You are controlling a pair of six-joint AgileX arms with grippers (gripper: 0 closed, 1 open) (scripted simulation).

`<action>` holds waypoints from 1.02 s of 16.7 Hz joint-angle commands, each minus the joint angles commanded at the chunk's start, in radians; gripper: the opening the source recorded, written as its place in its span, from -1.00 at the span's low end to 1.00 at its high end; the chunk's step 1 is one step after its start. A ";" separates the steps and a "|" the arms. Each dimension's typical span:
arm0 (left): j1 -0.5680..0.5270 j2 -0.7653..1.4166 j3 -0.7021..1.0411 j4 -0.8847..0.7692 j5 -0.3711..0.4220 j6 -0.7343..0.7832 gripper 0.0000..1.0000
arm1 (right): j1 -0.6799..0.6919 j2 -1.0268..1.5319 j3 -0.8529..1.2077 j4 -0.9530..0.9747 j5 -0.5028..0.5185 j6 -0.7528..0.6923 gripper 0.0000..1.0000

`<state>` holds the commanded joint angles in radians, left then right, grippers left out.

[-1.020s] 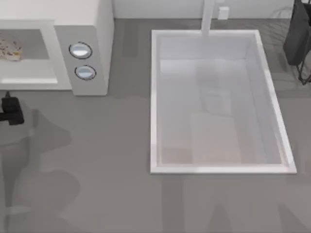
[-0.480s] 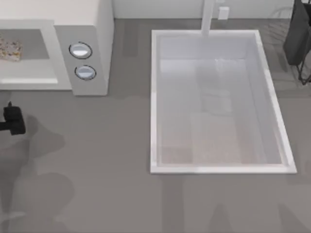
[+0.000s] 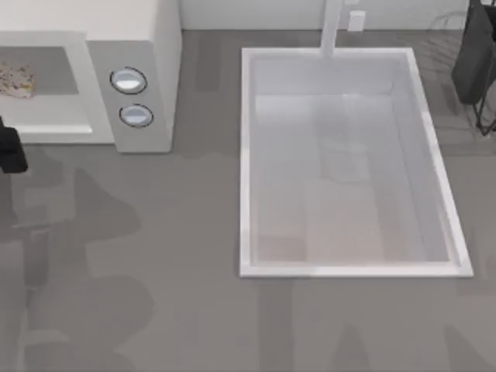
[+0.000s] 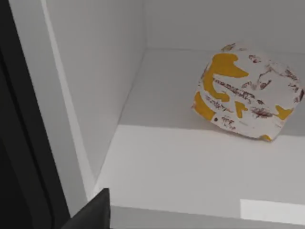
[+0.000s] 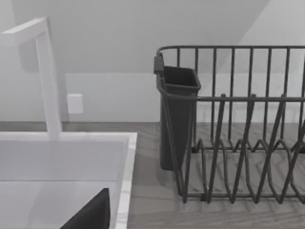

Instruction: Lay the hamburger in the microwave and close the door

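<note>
The hamburger (image 3: 15, 79) lies inside the microwave (image 3: 139, 46), on its floor near the back. The left tool (image 3: 9, 149) hangs at the surface's left edge, just before the opening; whether it is open, I cannot tell.

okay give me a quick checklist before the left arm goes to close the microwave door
1. hamburger inside the microwave: ok.
2. Hamburger resting on the cavity floor, apart from the side wall: ok.
3. Left hand outside the cavity, in front of the opening: ok.
4. Left hand free of the hamburger: ok.
5. Door position and handle: cannot tell.
6. Sink beside the microwave, away from the left arm: ok.
</note>
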<state>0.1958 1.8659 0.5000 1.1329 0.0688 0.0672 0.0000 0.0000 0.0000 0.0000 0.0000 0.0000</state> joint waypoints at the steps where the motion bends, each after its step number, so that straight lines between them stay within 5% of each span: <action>1: 0.000 -0.024 0.004 -0.028 0.000 0.000 1.00 | 0.000 0.000 0.000 0.000 0.000 0.000 1.00; 17: 0.000 -0.334 0.018 -0.498 -0.007 -0.003 1.00 | 0.000 0.000 0.000 0.000 0.000 0.000 1.00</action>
<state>0.1961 1.5323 0.5182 0.6351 0.0620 0.0646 0.0000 0.0000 0.0000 0.0000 0.0000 0.0000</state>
